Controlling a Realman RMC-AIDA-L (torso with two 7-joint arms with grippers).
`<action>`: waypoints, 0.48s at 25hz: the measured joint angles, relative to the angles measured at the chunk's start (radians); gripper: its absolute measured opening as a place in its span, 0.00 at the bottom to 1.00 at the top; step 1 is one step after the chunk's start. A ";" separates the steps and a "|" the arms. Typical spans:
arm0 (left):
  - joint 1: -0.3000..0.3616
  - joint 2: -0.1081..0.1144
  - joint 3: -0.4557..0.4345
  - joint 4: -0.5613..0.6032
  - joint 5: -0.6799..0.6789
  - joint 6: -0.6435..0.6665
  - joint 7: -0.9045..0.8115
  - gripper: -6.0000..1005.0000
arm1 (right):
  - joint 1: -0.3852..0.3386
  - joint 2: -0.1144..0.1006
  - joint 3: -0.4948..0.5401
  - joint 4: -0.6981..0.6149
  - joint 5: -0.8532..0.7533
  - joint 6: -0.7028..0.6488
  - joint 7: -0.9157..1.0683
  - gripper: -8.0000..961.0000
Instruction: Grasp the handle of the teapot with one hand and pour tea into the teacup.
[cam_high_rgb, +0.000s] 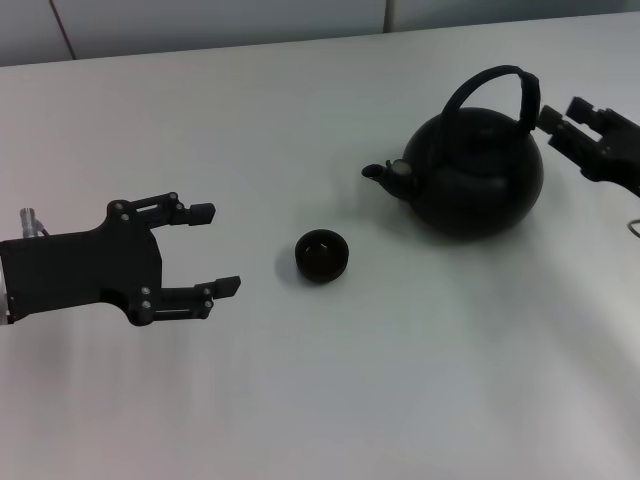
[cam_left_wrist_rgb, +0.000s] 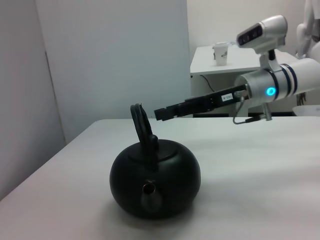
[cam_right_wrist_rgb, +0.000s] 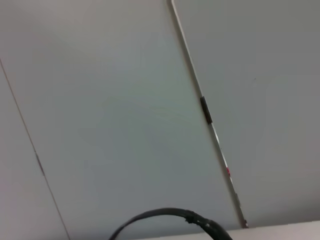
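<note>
Head view: right claw (cam_high_rgb: 562, 121), fingers apart, sits just beside teapot (cam_high_rgb: 470, 170) handle (cam_high_rgb: 495, 85). You're w/ either approach or release; teacup (cam_high_rgb: 322, 254) well apart. Left claw (cam_high_rgb: 222, 250) released, idle.

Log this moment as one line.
right gripper: open beside arched handle | black round teapot: upright on white table | small black teacup: left of spout | left gripper: open, idle

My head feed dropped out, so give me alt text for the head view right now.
A black teapot stands upright on the white table, spout toward a small dark teacup standing apart from it. The right pincer is open beside the teapot's handle, not closed on it. The left pincer is open, left of the cup.
</note>
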 joint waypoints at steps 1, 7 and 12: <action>0.000 -0.003 0.000 0.000 -0.001 0.000 0.000 0.81 | -0.009 0.000 0.002 0.000 0.007 -0.017 -0.001 0.58; -0.004 -0.005 0.000 0.000 -0.008 0.010 0.000 0.81 | -0.041 -0.005 -0.001 -0.023 0.010 -0.155 -0.001 0.58; -0.005 -0.009 -0.006 0.001 -0.008 0.036 0.000 0.81 | -0.038 -0.006 -0.031 -0.106 -0.090 -0.284 -0.002 0.58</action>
